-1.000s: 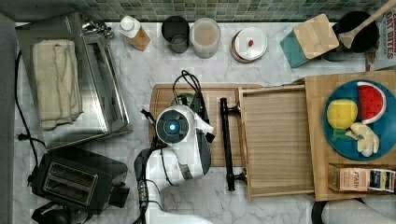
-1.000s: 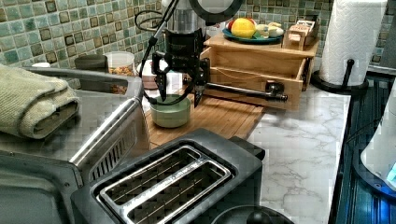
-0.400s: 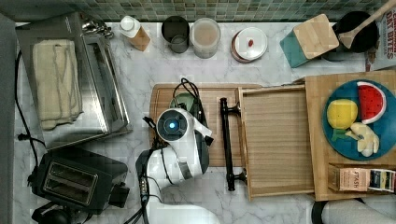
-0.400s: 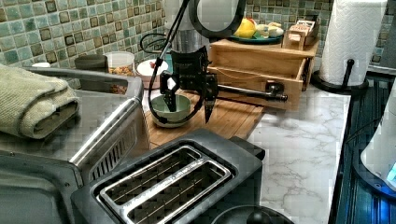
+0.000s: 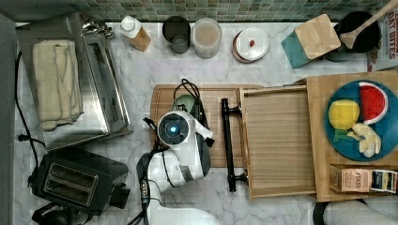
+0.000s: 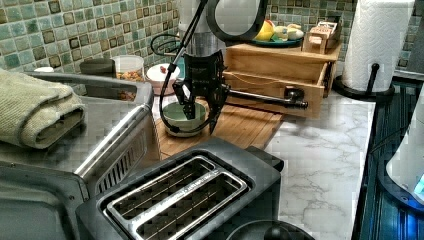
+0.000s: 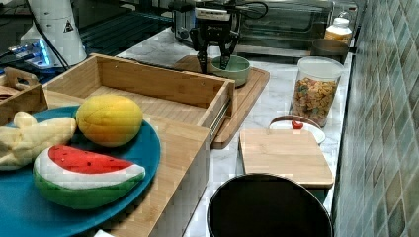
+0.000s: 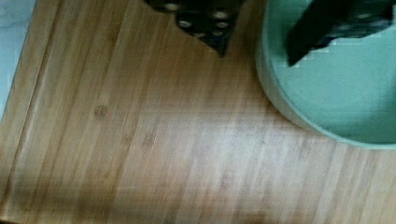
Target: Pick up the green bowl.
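Now the gripper (image 6: 200, 111) hangs half open astride the bowl's (image 6: 183, 118) rim, one finger (image 8: 327, 25) inside and one (image 8: 205, 23) outside, gripping nothing. Bowl sits on the board (image 5: 162, 98), bare wood alongside.

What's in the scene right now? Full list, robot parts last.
green bowl: 1, pale green, on the cutting board, rim between the fingers
cutting board: 1, bamboo, centre of counter
wooden drawer: 1, light wood, pulled open, top view's right of the board
blue plate: 1, blue, on the drawer unit, holding watermelon slice, yellow fruit, pale fruit
toaster: 1, black, top view's lower left
toaster oven: 1, steel, folded towel on top
cereal jar: 1, clear, by the tiled wall
white-lidded container: 1, red spot on lid
paper towel roll: 1, white, on a black stand
hand: 1, black, open, one finger inside the bowl, one outside
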Robot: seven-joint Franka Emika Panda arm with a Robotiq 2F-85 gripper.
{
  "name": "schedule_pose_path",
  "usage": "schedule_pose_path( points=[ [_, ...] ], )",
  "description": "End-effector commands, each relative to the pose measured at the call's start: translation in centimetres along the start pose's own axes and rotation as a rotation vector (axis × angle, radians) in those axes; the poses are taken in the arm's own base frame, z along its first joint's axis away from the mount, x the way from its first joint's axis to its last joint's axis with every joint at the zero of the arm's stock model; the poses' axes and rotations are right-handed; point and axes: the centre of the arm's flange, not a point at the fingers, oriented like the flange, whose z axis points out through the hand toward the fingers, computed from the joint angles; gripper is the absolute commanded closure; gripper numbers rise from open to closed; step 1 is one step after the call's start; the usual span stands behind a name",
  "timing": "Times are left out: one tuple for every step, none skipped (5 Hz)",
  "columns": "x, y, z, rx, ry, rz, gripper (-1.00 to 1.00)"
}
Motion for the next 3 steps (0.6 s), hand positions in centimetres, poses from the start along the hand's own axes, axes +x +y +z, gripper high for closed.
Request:
schedule_pose_path(
  points=[
    [-0.6, 0.0, -1.4, 0.038, 0.04, -0.047, 1.0],
    [-0.1, 0.1, -2.0, 0.06, 0.027, -0.057, 1.0],
    [0.5, -0.2, -4.6, 0.085, 0.018, -0.091, 1.0]
  ],
)
